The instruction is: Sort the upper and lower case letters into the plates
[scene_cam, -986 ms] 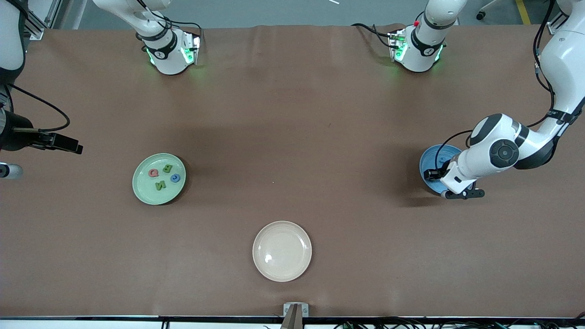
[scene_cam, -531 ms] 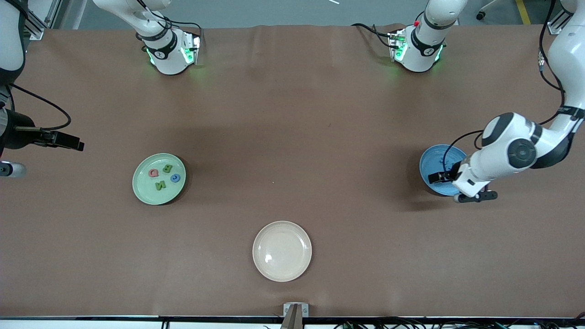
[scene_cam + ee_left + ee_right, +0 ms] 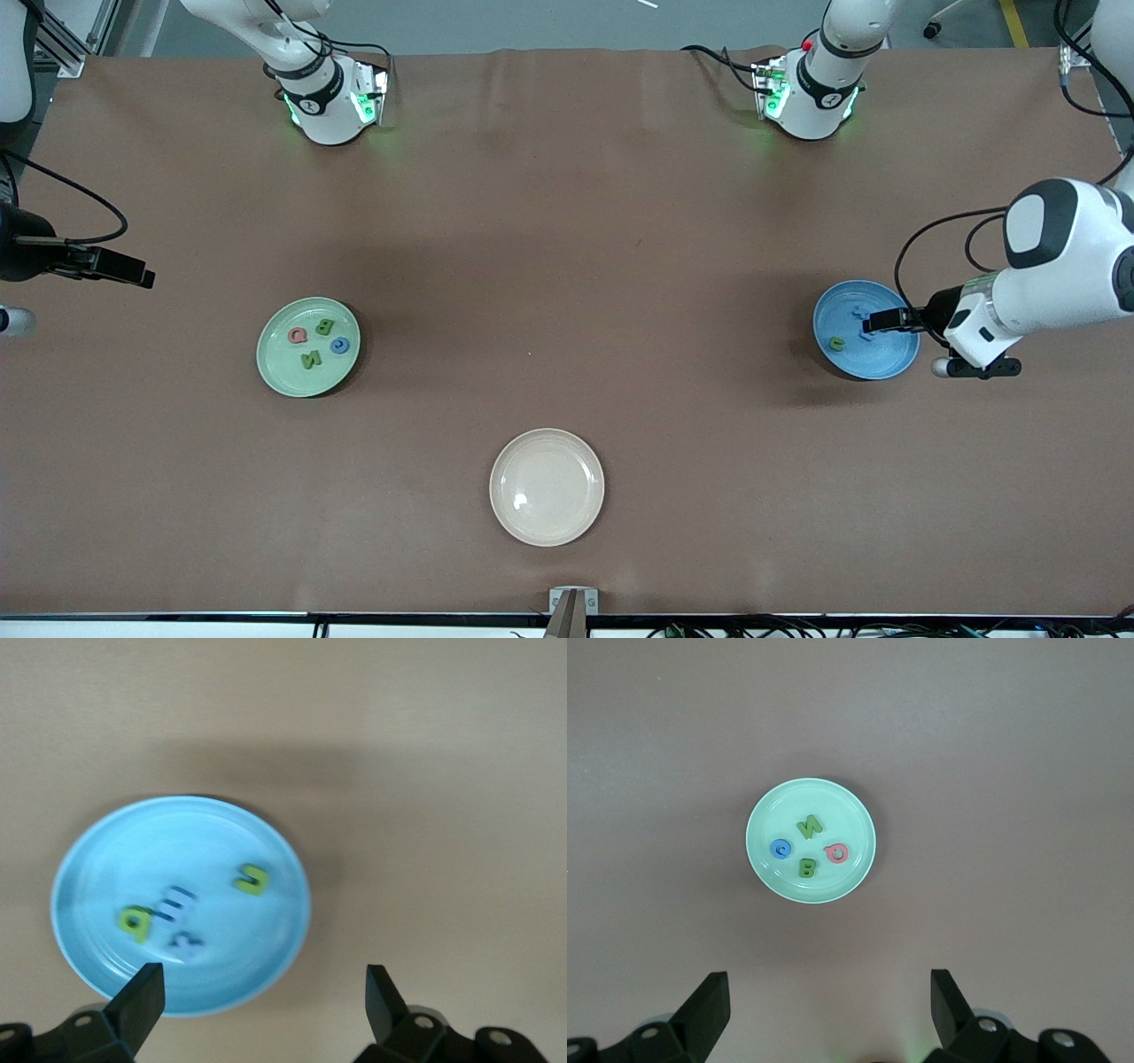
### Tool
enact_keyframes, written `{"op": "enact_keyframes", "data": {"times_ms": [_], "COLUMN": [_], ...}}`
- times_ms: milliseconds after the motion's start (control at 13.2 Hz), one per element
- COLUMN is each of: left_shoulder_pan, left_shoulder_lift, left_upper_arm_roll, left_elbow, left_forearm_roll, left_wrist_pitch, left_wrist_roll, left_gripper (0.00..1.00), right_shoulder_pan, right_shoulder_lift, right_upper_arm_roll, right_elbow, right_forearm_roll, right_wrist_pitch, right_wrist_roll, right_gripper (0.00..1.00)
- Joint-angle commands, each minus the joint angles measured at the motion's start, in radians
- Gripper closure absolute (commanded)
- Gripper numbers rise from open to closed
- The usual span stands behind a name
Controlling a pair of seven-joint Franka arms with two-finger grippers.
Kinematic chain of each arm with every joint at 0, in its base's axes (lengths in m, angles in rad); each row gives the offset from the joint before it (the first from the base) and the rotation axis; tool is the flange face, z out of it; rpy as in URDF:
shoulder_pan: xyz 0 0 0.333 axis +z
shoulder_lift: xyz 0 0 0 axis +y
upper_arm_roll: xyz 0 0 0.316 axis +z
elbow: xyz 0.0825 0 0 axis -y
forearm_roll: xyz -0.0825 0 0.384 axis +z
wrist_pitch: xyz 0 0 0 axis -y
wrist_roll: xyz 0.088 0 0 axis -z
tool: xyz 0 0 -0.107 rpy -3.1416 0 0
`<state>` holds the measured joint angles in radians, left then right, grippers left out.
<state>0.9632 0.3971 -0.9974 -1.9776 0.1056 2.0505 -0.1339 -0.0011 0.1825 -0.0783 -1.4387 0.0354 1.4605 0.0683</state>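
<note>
Front view shows you a cream plate bare; mint plate holds four letters, blue plate four. Left gripper and right gripper gape, holding nothing.

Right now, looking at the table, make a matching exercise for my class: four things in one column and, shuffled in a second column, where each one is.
Things:
1. red Q
2. blue m
3. cream-white plate
4. left gripper

Places:
A. nearest the front camera, nothing in it
B. in the blue plate
C. over the blue plate's rim, open
D. in the mint green plate

Pairs: 1-D, 2-B, 3-A, 4-C
</note>
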Motion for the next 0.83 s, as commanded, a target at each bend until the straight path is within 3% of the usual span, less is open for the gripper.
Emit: {"op": "enact_keyframes", "data": {"times_ms": [0,304,683,759], "left_shoulder_pan": [-0.044,-0.032,-0.031,-0.031], "left_shoulder_lift": [-0.203,-0.296,-0.363,-0.369], "left_upper_arm_roll": [0.037,0.045,0.075,0.109], "left_elbow": [-0.067,-0.052,0.118,0.156], "left_forearm_roll": [-0.099,-0.104,-0.104,-0.104], "left_wrist_pitch": [-0.001,-0.116,-0.305,-0.34], "left_wrist_roll": [0.03,0.028,0.03,0.034], "left_gripper": [0.0,0.01,0.01,0.01], "right_shoulder_pan": [-0.036,-0.036,-0.037,-0.037], "right_shoulder_lift": [-0.038,-0.072,-0.198,-0.21], "right_upper_arm_roll": [0.029,0.042,0.043,0.042], "right_elbow": [-0.043,-0.067,-0.176,-0.177], "right_forearm_roll": [0.004,0.004,0.006,0.004], "right_wrist_pitch": [0.004,0.014,0.046,0.038], "right_wrist_roll": [0.007,0.007,0.007,0.005], "right_gripper": [0.0,0.0,0.0,0.0]}}
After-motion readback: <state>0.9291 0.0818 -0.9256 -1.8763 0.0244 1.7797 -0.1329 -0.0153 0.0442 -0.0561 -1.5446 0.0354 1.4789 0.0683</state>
